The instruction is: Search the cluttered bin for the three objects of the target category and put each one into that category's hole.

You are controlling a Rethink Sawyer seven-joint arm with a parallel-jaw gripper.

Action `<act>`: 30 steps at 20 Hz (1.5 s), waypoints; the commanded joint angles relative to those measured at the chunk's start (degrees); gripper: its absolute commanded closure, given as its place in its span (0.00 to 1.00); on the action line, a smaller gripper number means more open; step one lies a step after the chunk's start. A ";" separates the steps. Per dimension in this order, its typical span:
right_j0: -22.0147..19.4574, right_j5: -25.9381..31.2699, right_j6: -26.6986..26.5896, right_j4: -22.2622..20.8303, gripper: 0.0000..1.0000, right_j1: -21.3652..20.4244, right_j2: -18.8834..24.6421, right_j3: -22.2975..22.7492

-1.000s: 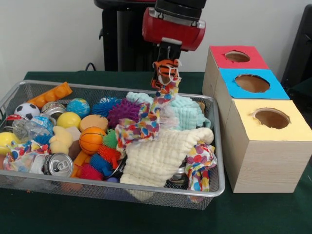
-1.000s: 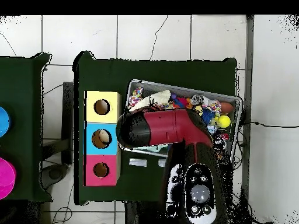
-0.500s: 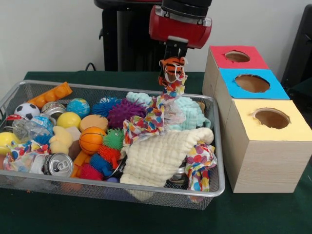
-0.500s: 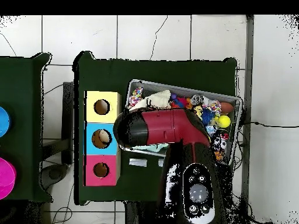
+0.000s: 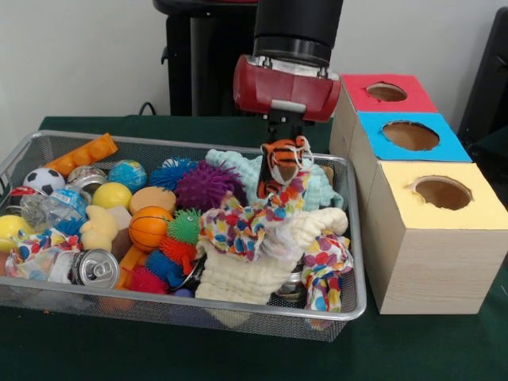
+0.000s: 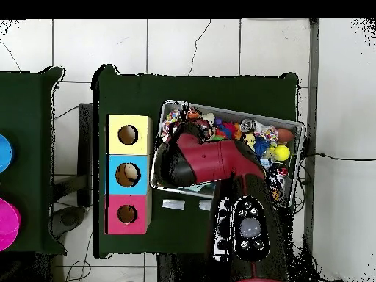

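The gripper [image 5: 286, 143] pinches the tiger [image 5: 282, 163] over the bin's [image 5: 349, 238] far right corner, apparently snagged on a spotted cloth [image 5: 242, 226]. Lift until it drops free, then go to the red hole [image 5: 386, 92].

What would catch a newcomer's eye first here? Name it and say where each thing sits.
First, the red and black arm coming down from above, its gripper at an orange striped tiger plush over the silver wire-mesh bin; a colourful spotted cloth trails below the tiger. The bin brims with bright balls, a can and cloths. Beside it stands a row of plywood boxes, the red-surrounded hole farthest back.
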 commanded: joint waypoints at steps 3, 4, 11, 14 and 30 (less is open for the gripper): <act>0.15 6.52 2.06 -3.44 1.00 7.09 -4.52 -0.36; 0.64 8.54 2.53 -2.98 1.00 7.62 -5.82 -0.80; 1.58 12.02 3.71 -2.25 1.00 8.65 -9.07 -1.91; 2.26 15.47 4.09 -1.98 1.00 9.17 -11.36 -3.24; -2.18 9.64 0.60 -2.88 0.00 12.37 -7.65 -4.62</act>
